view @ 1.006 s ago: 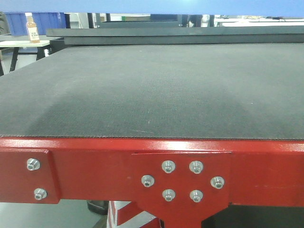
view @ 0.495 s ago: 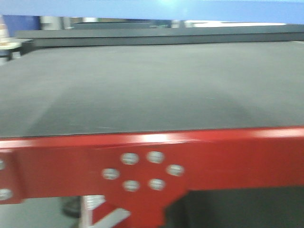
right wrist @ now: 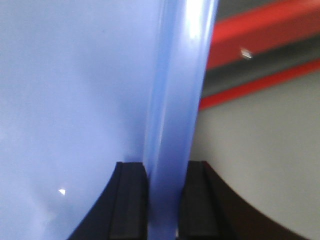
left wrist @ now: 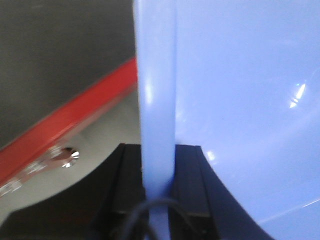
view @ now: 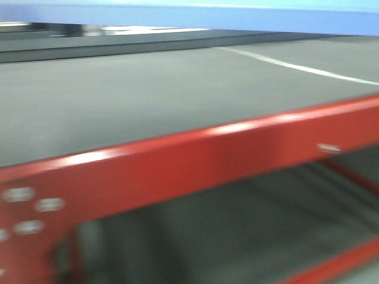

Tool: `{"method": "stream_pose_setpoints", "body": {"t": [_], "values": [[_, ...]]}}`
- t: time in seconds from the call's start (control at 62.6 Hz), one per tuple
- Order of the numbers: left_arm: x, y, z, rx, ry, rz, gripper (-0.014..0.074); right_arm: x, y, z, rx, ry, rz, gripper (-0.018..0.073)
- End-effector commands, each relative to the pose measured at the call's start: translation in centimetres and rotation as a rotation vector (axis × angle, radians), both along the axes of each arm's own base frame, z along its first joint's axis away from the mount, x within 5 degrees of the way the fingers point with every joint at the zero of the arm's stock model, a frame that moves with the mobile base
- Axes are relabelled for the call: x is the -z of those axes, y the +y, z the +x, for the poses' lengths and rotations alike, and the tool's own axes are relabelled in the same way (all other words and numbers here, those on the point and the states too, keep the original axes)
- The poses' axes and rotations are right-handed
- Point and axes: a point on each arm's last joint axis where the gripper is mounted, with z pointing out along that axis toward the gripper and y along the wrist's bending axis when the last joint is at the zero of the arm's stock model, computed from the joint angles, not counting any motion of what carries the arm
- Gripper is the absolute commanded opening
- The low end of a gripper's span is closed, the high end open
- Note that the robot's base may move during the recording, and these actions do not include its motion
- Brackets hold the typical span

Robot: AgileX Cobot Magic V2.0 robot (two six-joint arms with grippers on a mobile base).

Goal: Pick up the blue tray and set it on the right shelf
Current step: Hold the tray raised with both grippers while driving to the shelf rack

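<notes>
The blue tray (view: 237, 15) is held off the table between my two arms; only its light-blue edge shows as a strip along the top of the front view. My left gripper (left wrist: 158, 147) is shut on the tray's left rim (left wrist: 157, 90), one black finger on each side. The tray's glossy face (left wrist: 245, 85) fills the right of that view. My right gripper (right wrist: 164, 165) is shut on the opposite rim (right wrist: 177, 85), and the tray (right wrist: 70, 90) spreads to its left. The right shelf is out of view.
A red-framed table (view: 195, 160) with a dark grey mat top (view: 148, 94) stands just ahead, blurred and slanting across the front view. Its red rail (left wrist: 75, 115) passes under the left wrist. Two red rails (right wrist: 260, 25) and pale floor (right wrist: 260, 150) lie beside the right wrist.
The front view has swung to the right: the table's bolted bracket slid to the far left, the red rail now slants, and the bottle at the back left is gone from view.
</notes>
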Motion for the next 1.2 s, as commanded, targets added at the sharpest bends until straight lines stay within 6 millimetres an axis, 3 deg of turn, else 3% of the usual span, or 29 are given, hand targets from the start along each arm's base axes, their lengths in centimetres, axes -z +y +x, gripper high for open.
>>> {"method": "stream_pose_setpoints", "body": {"t": [0.0, 1.182], "values": [[-1.62, 0.45, -0.52, 0.014, -0.093, 0.006, -0.0048, -1.71, -0.73, 0.0, 0.006, -0.121, -0.042, 0.0056], [-1.62, 0.45, -0.52, 0.014, -0.093, 0.006, -0.0048, -1.71, -0.73, 0.0, 0.006, -0.121, -0.042, 0.0056]]}}
